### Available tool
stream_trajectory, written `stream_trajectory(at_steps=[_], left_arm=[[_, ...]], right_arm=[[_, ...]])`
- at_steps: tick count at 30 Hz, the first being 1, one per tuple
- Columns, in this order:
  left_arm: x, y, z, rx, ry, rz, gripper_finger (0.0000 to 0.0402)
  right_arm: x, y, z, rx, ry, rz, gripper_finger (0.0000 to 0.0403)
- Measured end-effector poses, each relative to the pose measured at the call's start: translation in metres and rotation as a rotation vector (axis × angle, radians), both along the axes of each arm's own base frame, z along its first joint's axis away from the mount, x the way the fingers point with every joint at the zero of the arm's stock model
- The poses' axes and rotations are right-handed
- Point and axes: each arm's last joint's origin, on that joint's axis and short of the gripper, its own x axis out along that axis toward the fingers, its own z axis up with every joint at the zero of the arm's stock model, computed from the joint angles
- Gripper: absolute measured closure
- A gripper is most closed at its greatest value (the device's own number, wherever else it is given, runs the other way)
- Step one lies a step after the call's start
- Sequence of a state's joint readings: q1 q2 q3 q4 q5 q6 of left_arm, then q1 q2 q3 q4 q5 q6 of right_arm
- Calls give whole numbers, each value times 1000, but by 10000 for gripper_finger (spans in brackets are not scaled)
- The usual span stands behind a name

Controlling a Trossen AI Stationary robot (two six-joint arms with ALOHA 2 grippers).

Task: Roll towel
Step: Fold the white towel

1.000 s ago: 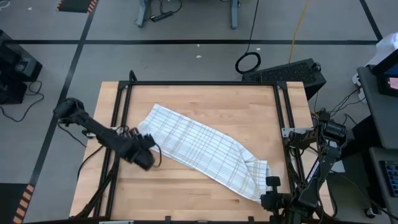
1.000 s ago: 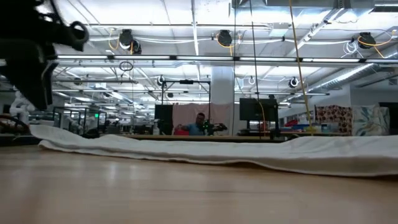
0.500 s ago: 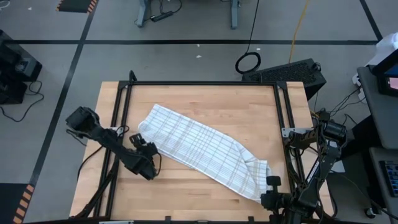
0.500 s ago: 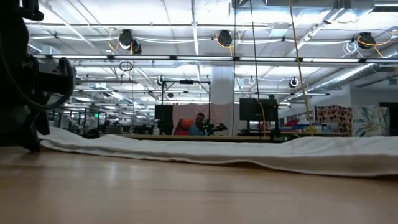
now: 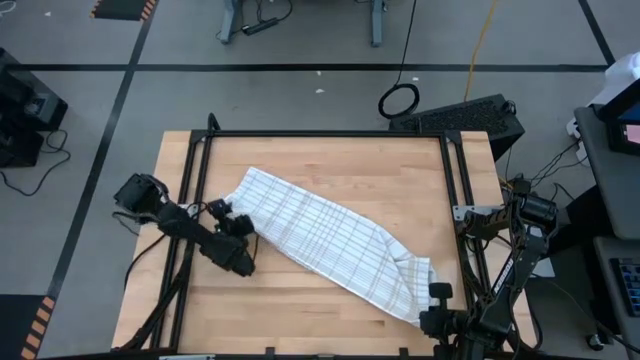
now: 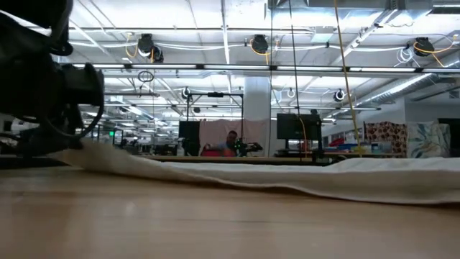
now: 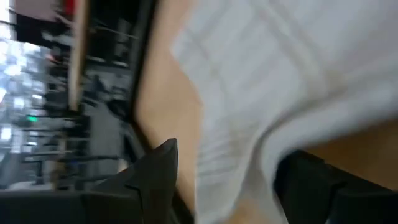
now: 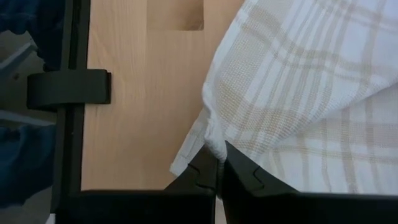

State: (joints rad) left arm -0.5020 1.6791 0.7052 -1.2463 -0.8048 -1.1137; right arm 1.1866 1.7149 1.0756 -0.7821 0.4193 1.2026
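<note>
A: What is the biggest thing here?

B: The pale wooden butcher-block table (image 5: pixel 330 160), edged by a black metal frame (image 5: pixel 330 134). In the low view its bare boards (image 6: pixel 215 223) fill the foreground.

A: And on it?

B: The white thin cloth towel with fine dark check lines (image 5: pixel 330 240). It lies flat in a long diagonal band, from the far left part of the table down to the near right corner, where its end is bunched and rumpled. The low view shows it as a low pale ridge (image 6: pixel 287 178) across the whole width.

A: Which arm is busy?

B: The left arm, reaching in from the left edge. The left gripper (image 5: pixel 243 240) sits at the towel's left end, a little above the table. Its wrist view shows the two dark fingers (image 7: pixel 155 177) spread apart with the cloth (image 7: pixel 273 93) running between them; I cannot tell whether they touch it.

A: And the other one?

B: The right arm waits folded at the near right corner. The right gripper (image 8: pixel 219 173) has its fingers pressed together, their tips at the towel's rumpled edge (image 8: pixel 298 93).

A: Anything smaller?

B: A person (image 6: pixel 231 142) far off in the room behind the table.
</note>
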Motion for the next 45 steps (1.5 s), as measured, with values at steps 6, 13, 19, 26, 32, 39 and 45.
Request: stream_trajectory(at_steps=[6,13,19,26,32,39,45], left_arm=[[0,10,15,11,33,18,160],[0,4,33,-162,-8,144,160],[-1,-5,44,-204,35,182,160],[12,-22,80,-253,13,175,160],[30,-23,78,-328,-72,70,161],[27,-2,50,-332,-125,186,205],[21,6,35,-406,-76,265,232]], right_arm=[[-1,-1,0,-1,4,-18,403],[-7,-5,-1,-21,29,-92,403],[-13,-5,-1,-45,37,-79,403],[-17,-5,-1,-58,41,-75,403],[-17,-5,-1,-61,40,-68,403],[-17,-5,-1,-64,37,-65,403],[-17,-5,-1,-64,37,-63,403]])
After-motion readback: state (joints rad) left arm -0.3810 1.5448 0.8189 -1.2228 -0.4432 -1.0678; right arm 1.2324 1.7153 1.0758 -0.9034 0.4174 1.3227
